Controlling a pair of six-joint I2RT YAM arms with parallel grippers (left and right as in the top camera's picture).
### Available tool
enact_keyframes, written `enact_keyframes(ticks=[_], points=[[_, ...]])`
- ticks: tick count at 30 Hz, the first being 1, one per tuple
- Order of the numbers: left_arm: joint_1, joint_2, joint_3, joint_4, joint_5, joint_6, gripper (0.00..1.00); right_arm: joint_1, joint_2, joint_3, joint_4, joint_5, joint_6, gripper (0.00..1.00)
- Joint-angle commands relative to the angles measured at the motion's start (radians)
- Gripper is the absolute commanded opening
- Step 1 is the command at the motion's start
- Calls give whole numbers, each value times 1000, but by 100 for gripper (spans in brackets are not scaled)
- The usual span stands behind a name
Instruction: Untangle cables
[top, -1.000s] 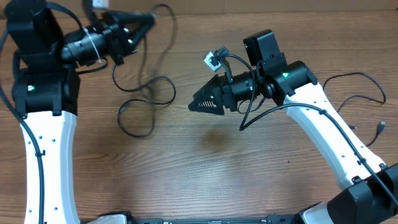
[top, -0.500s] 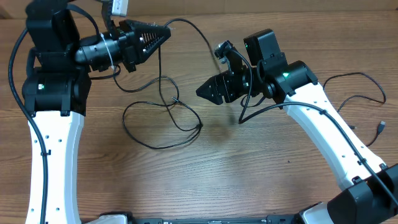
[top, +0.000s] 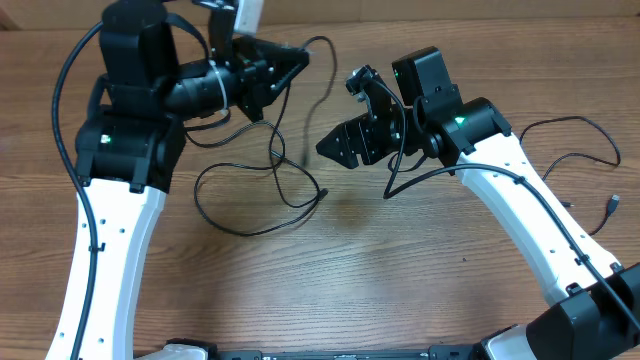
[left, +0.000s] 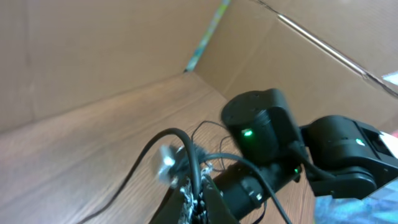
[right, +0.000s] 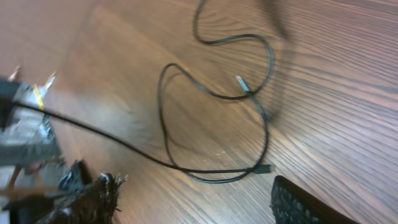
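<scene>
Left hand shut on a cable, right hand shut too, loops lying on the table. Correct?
No. The right hand is open, fingers wide apart in the right wrist view. Left hand is shut on a cable, loops lying on the table.

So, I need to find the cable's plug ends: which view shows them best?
Right wrist: two plug ends show close and distinct. Overhead shows the whole cable loop, but the ends are tiny. Left wrist shows several cable strands.
</scene>
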Motion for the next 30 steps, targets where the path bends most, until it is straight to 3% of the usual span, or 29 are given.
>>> enact_keyframes(ticks=[1, 12, 18, 22, 25, 30], points=[[-8, -7, 18, 74, -7, 34, 4, 3, -29, 18, -3, -120, -72, 80], [-9, -7, 18, 431, -5, -273, 4, 3, -29, 18, 50, -321, -74, 85], [-10, -7, 18, 516, 6, -389, 4, 3, -29, 18, 102, -237, -66, 84], [-10, -7, 18, 496, -52, -412, 4, 3, -29, 18, 92, 33, 27, 82], [-10, -7, 18, 396, -155, -431, 4, 3, -29, 18, 82, 207, 98, 82], [-43, 0, 18, 176, -338, -432, 4, 3, -29, 18, 99, 227, 100, 83]])
